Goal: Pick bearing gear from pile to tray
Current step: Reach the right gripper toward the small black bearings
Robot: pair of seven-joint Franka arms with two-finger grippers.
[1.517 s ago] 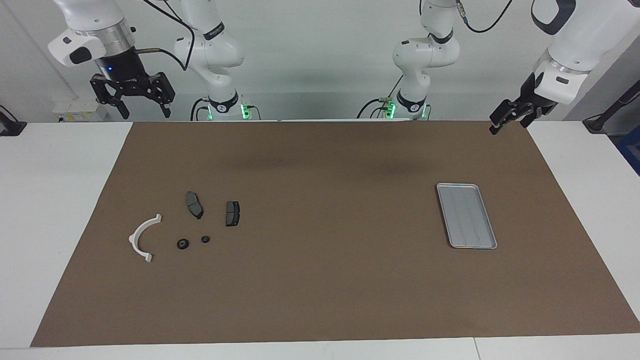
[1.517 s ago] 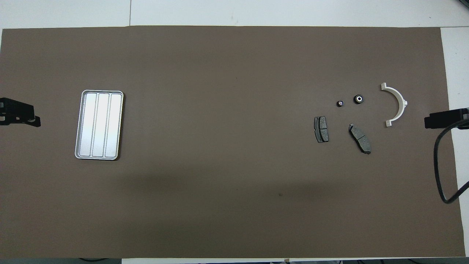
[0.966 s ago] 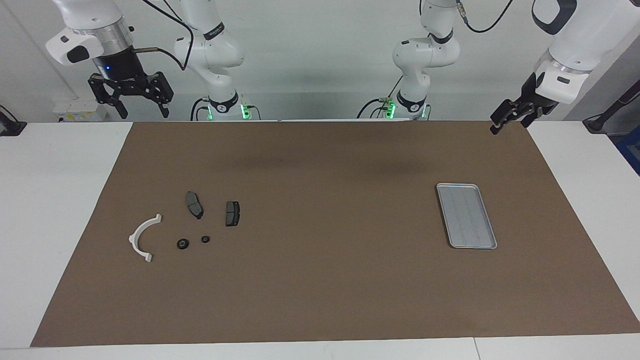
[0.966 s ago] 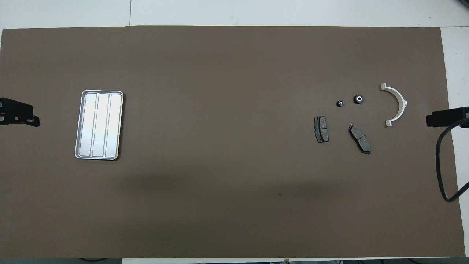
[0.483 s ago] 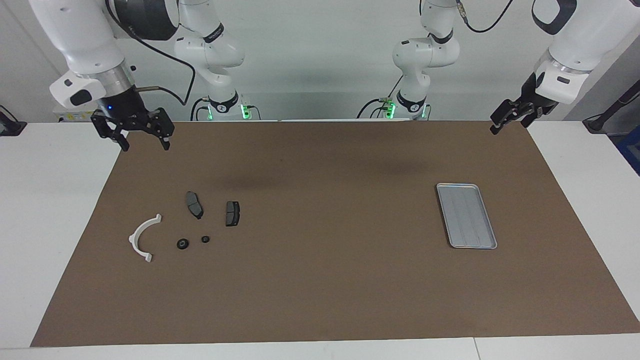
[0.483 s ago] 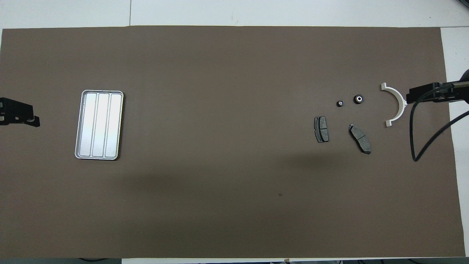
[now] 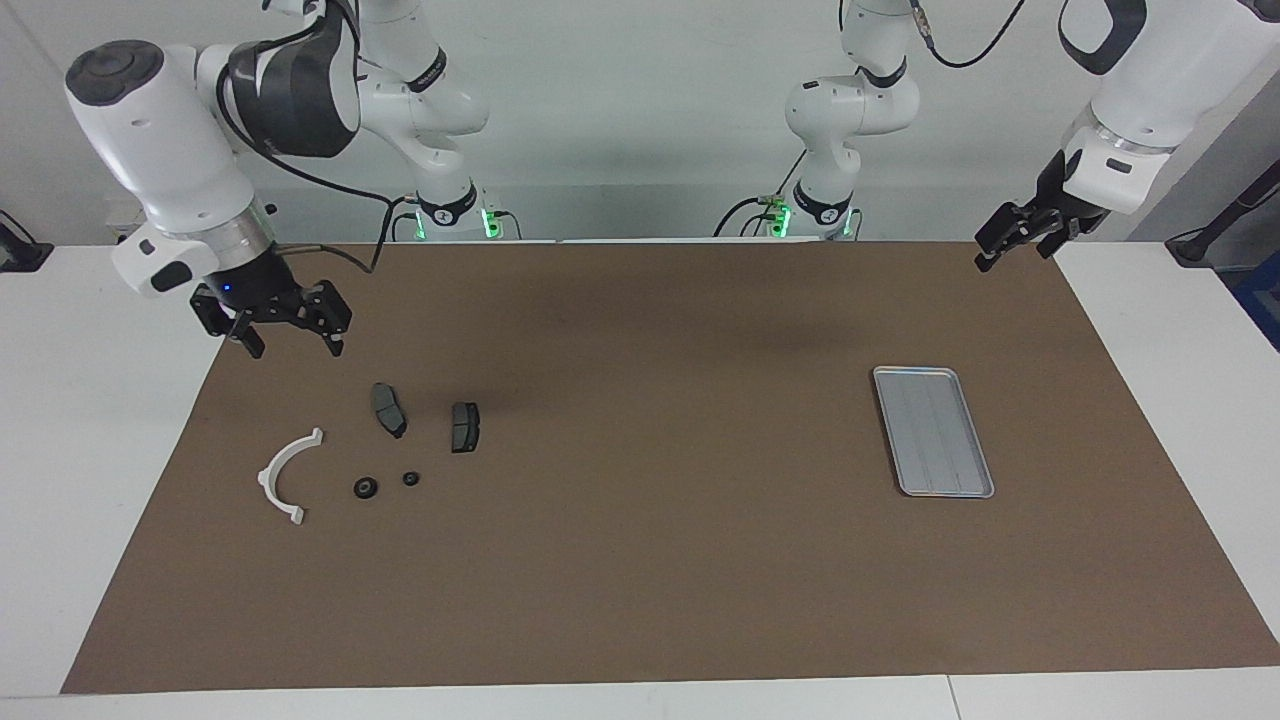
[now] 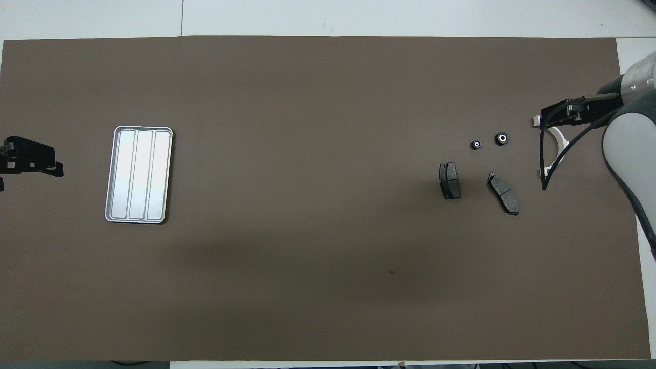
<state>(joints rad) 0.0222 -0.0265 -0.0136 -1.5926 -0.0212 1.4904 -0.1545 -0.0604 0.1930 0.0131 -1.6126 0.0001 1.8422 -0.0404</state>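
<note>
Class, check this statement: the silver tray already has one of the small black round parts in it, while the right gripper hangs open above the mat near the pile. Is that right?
Not quite. The tray holds nothing, as the overhead view shows. Both small black round parts lie on the mat in the pile. The rest stands: the right gripper hangs open above the mat near the pile.

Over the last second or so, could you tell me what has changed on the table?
The right gripper has come down, open and empty, toward the pile. Nothing has been gripped. The left gripper waits open near the mat's corner; the parts and tray have not moved.
</note>
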